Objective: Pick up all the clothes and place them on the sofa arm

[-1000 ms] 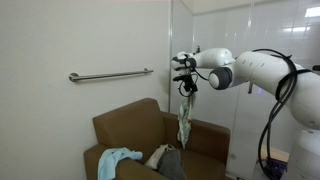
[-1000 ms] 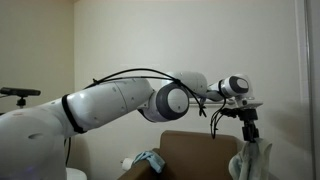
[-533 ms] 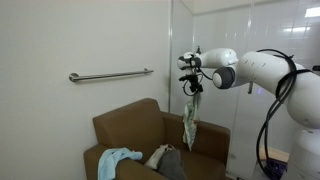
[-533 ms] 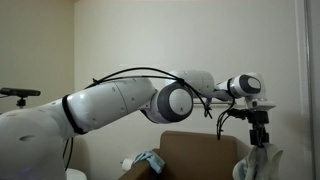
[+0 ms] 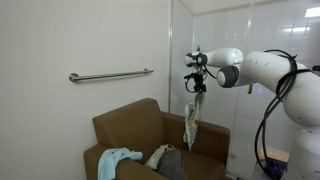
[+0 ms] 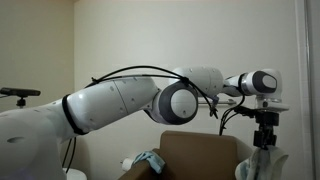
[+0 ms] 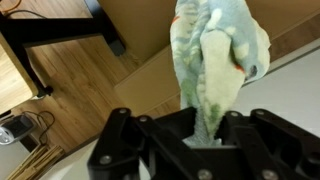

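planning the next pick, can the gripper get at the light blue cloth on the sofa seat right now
Probably not yet: the gripper is shut on a hanging green cloth. The light blue cloth lies uncovered.

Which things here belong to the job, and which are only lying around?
Job: gripper, green-white cloth it holds, blue cloth, grey-beige clothes, sofa arm.
Lying around: wall rail, floor cables.

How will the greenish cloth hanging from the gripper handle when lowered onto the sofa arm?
Likely floppy: the cloth hangs straight down in folds from the gripper. Probably light, since one pinched bunch carries it all. It may drape or slide off the sofa arm unless centred.
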Robot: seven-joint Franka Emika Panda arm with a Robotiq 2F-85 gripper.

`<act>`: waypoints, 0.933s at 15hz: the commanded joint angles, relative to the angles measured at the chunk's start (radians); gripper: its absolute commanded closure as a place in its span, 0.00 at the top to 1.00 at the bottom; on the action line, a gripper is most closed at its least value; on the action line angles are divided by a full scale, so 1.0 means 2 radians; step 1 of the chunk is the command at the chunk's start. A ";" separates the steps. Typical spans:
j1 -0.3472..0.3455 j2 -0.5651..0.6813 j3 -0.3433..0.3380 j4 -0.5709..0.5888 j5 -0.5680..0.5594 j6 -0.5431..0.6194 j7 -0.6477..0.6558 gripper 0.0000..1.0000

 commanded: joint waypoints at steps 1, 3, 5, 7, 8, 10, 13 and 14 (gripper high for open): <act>-0.022 -0.031 0.018 -0.031 0.028 0.000 0.005 0.01; -0.020 0.012 0.014 0.034 0.011 -0.016 -0.001 0.00; -0.024 0.006 0.018 0.034 0.014 -0.015 -0.003 0.00; -0.023 0.008 0.019 0.039 0.016 -0.004 0.011 0.00; -0.025 0.000 0.021 0.021 0.019 0.008 0.022 0.00; -0.028 -0.006 0.023 -0.001 0.025 0.030 0.052 0.01; -0.046 -0.003 0.028 0.004 0.033 0.034 0.094 0.00; -0.056 -0.002 0.030 0.004 0.034 0.036 0.104 0.00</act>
